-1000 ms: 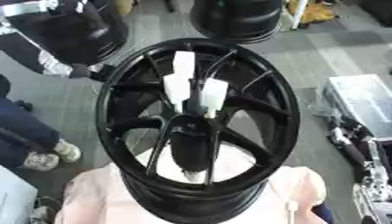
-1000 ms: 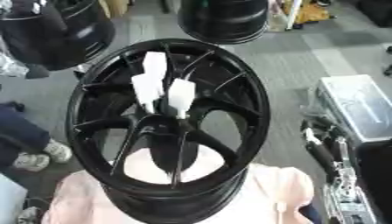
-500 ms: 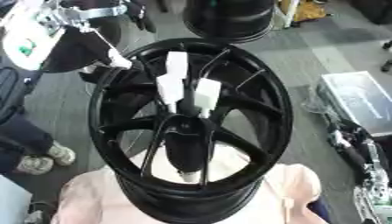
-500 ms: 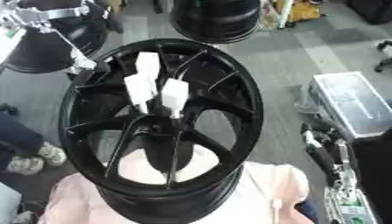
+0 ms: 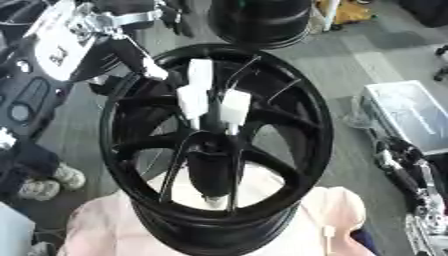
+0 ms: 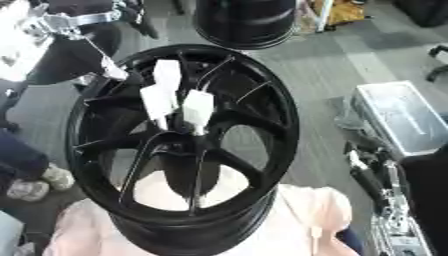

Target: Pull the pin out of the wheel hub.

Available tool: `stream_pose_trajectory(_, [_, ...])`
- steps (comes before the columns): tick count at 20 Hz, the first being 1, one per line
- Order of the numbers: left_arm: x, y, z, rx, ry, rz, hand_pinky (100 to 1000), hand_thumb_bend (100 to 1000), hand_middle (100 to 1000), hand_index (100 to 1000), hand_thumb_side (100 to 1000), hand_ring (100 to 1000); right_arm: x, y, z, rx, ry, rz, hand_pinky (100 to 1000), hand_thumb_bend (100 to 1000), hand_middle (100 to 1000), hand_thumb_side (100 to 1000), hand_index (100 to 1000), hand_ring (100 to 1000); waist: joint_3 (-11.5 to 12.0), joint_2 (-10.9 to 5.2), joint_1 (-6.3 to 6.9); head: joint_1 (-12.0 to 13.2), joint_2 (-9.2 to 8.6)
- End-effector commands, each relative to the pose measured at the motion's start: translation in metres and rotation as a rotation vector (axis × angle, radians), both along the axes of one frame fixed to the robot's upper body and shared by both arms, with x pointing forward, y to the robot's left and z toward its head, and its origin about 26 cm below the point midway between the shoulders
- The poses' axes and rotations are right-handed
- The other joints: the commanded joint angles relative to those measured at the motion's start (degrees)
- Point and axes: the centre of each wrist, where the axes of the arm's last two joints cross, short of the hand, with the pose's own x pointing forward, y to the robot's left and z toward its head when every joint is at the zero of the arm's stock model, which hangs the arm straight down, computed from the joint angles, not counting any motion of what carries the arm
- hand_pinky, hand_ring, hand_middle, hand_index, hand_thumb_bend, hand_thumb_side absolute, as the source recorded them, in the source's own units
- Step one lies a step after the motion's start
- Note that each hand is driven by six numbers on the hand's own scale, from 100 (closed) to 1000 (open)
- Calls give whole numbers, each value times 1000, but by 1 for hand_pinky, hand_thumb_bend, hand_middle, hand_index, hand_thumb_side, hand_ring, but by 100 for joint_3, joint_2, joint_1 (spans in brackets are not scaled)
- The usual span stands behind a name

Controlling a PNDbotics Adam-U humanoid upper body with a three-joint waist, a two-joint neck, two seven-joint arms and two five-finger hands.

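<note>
Left hand (image 5: 142, 61) at the upper left, reaching down and to the right from a white and silver forearm (image 5: 66, 37). Ends in black fingertips, one of which lies at the upper left part of the rim of the wheel hub (image 5: 317, 125), touching it or just above it. Open: the hand shows two silver and black fingers spread apart. Holds nothing that can be seen.

Not at the pins. Three white pins (image 5: 193, 101) inside the hub, near the upper middle, standing close together above the dark centre where the spokes meet. One higher (image 5: 200, 74), two lower and side by side, the right one at (image 5: 234, 107). Near that black tip but clearly apart from it, down and to the right of it, with a part of a black spoke between.

Hub standing tilted on a pink cloth (image 5: 101, 227), open face toward the camera.

In the left eye view, a thick dark hand down to the tip. In the right eye view, only a thin line from a silver clamp (image 6: 68, 21) to the same black tip.

Behind the hub another black wheel (image 5: 262, 22) on the floor, and a grey case (image 6: 404, 116) at the right.
</note>
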Motion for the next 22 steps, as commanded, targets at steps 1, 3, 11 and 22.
stream_pose_trajectory(1, [1, -5, 14, 25, -40, -25, 769, 532, 709, 813, 433, 729, 4, -5, 9, -25, -22, 11, 660, 262, 716, 426, 829, 577, -34, -65, -7, 21, -10])
stream_pose_trajectory(3, [2, -10, 13, 24, -47, -23, 768, 528, 706, 811, 422, 726, 5, -5, 9, -25, -22, 14, 660, 263, 716, 426, 829, 576, -61, -59, -4, 32, -10])
stream_pose_trajectory(11, [5, -22, 4, 38, -61, -9, 762, 512, 699, 807, 401, 718, 6, -4, 10, -25, -23, 21, 660, 265, 716, 425, 829, 576, -121, -53, 15, 84, -10])
stream_pose_trajectory(22, [11, -20, -11, 77, -26, 42, 750, 457, 664, 781, 364, 691, 7, -3, 10, -24, -26, 24, 659, 268, 715, 424, 828, 575, -186, -25, 31, 118, -10])
